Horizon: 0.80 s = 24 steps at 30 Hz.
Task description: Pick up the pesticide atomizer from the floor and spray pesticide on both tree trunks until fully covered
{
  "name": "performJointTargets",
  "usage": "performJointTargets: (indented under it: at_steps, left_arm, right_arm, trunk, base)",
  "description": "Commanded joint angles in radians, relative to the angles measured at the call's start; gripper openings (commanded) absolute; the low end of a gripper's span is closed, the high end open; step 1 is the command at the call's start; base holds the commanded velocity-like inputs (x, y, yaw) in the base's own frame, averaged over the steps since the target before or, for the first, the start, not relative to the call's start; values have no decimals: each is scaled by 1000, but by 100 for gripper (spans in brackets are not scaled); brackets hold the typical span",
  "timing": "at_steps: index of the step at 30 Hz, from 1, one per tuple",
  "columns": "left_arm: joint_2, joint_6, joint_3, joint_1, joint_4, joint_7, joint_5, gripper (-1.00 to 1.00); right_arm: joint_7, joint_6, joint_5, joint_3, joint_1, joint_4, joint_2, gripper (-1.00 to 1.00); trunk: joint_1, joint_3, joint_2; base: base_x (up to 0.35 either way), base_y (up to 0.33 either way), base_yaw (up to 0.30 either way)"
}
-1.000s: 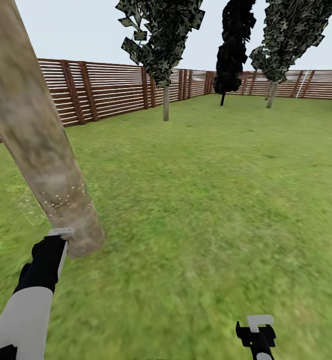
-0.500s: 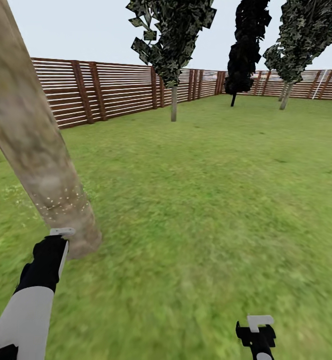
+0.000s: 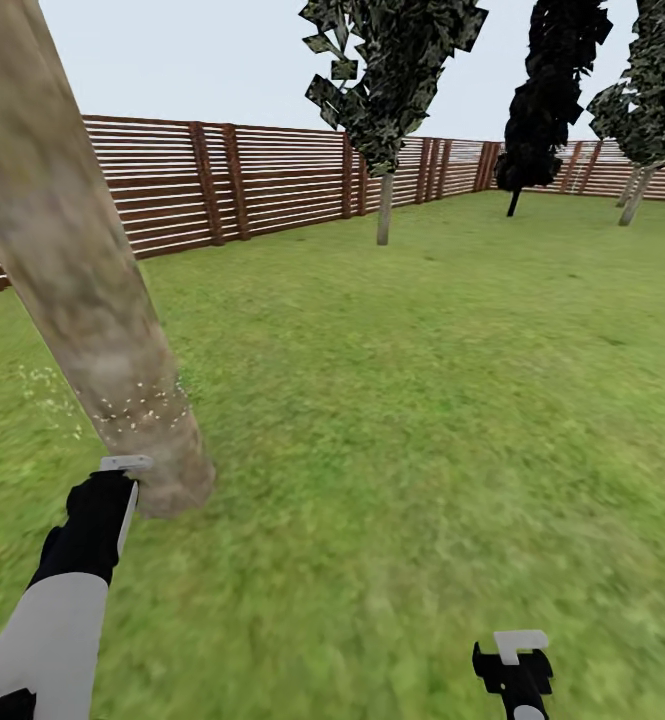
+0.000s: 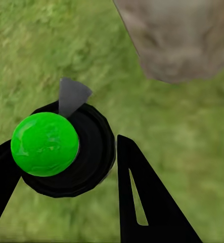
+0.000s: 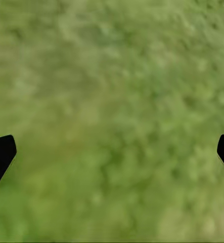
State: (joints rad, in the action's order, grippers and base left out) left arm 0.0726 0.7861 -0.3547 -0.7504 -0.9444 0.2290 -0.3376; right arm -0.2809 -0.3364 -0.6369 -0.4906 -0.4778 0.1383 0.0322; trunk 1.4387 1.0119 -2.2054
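Observation:
A pesticide atomizer (image 4: 46,144), with a bright green round top, a black round body and a grey nozzle, sits between the black fingers of my left gripper (image 4: 66,169), which is shut on it. The nozzle faces the base of a thick mottled grey-brown tree trunk (image 4: 177,40) close ahead. In the head view that tree trunk (image 3: 82,280) leans up at the left, with white spray specks (image 3: 142,410) low on its bark, and my left gripper (image 3: 120,478) is right beside its foot. A second tree (image 3: 385,205) stands far off by the fence. My right gripper (image 3: 512,655) hangs open over grass (image 5: 112,126).
A brown slatted fence (image 3: 242,180) closes the lawn at the back and left. A narrow black cypress-like tree (image 3: 552,100) and another leafy tree (image 3: 637,185) stand at the far right. Wide grass lawn (image 3: 442,400) spreads ahead and to the right.
The view has swung, so the fence and far trees sit further right in the picture. The near trunk stays by my left gripper. Both arms keep the same pose.

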Motion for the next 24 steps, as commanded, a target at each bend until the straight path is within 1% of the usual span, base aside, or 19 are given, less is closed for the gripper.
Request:
performJointTargets:
  at_steps: [1,4,6,8,9,11,12,13,14,16,17,18,19,20,22,23,24]
  left_arm:
    - [0,4,0,-1,-1,4,2,-100]
    - [-2,5,-3,0,1,5,2,-100]
    - [-17,4,-5,2,3,6,2,-100]
    - [-22,0,-5,22,14,4,3,-100]
    - [-25,-20,-5,50,16,0,4,-100]
    - [-30,-90,-4,99,18,-8,5,-100]
    - [-31,-122,-4,124,19,-22,9,-100]
    - [-31,-146,-4,147,19,-62,13,-100]
    - [-29,-174,-1,165,19,-124,15,-100]
    - [-20,-252,2,193,20,-275,11,-100]
    - [-14,-303,4,212,21,-359,3,-100]
    - [-5,-357,9,234,22,-435,-11,-100]
    - [18,-437,34,258,31,-550,-46,-100]
    - [49,-506,64,269,53,-680,-82,-100]
    - [88,-594,87,272,101,-874,-119,-100]
    - [100,-641,91,271,116,-956,-130,-100]
    - [107,-679,94,269,123,-1026,-151,-100]
  right_arm:
    - [-3,-4,-10,-8,-1,-2,0,100]
    - [-3,-4,-11,-8,-1,-2,0,100]
    - [-3,-4,-11,-8,-1,-2,0,100]
    - [-3,-4,-11,-8,-1,-2,0,100]
    - [-2,-4,-11,-8,-1,-2,0,100]
    - [-3,-4,-11,-8,-1,-2,0,100]
    - [-3,-4,-12,-8,-1,-2,0,100]
    - [-1,-4,-14,-7,-1,-1,0,100]
    - [2,-3,-16,-5,-1,0,-1,100]
    - [14,-2,-31,5,-1,1,-1,100]
    - [44,-2,-60,31,-1,4,-1,100]
    - [95,-1,-95,60,-1,14,-1,100]
    - [197,-1,-136,83,-1,54,-1,100]
    - [324,-1,-163,94,-1,114,-1,100]
    - [560,1,-182,99,-2,226,-1,100]
    - [690,1,-186,100,-2,283,-1,100]
    - [810,2,-189,100,-4,335,-1,100]
  trunk:
    - [0,1,0]
    - [0,1,0]
    - [0,1,0]
    - [0,1,0]
    - [0,1,0]
    - [0,1,0]
    - [0,1,0]
    - [0,1,0]
    - [0,1,0]
    - [0,1,0]
    - [0,1,0]
    - [0,1,0]
    - [0,1,0]
    - [0,1,0]
    - [0,1,0]
    - [0,1,0]
    - [0,1,0]
  base:
    - [174,-229,275]
    - [114,-250,275]
    - [14,-269,161]
    - [-162,-226,26]
    - [-252,-168,8]
    - [-288,-131,3]
    - [-303,-115,1]
    - [-307,-111,1]
    - [-308,-107,0]
    - [-237,-74,0]
    - [-98,-27,0]
    - [-50,-14,0]
    - [-21,-6,0]
    - [-8,-2,0]
    - [-3,-1,0]
    - [-1,0,0]
    - [0,0,0]
